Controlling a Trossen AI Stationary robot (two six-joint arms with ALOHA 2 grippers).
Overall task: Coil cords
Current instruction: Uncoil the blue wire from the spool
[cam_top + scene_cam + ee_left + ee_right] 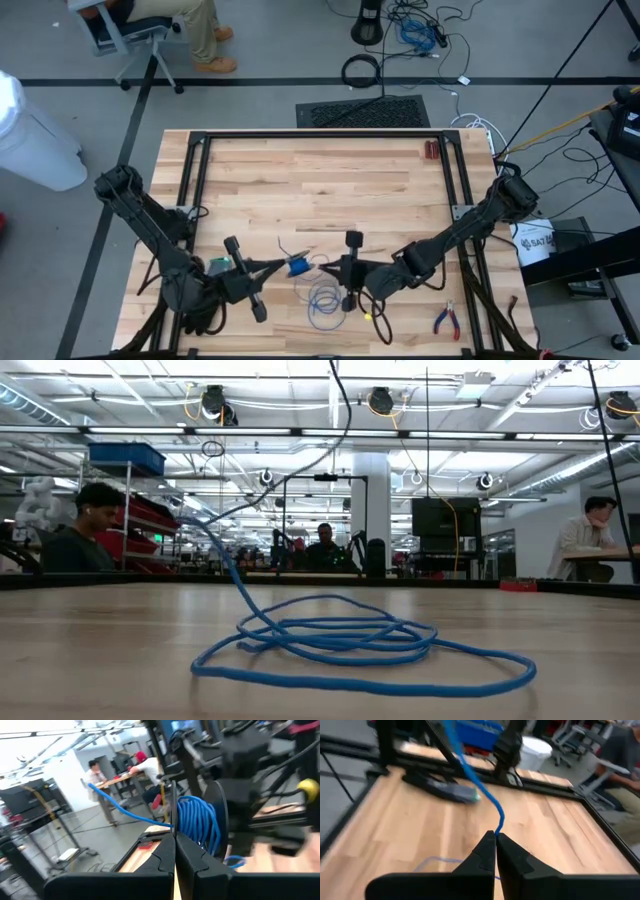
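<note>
Both hands are well above the near part of the wooden worktop, facing one another. I read the left hand as clamped on the rim of a spool of blue cord; its wrist view shows a tight blue bundle at the closed fingertips. The right hand is pinched shut on a single strand of the same cord. Between the hands, the remaining cord lies on the worktop in loose flat loops. Red-handled pliers rest near the right arm, apart from the cord.
</note>
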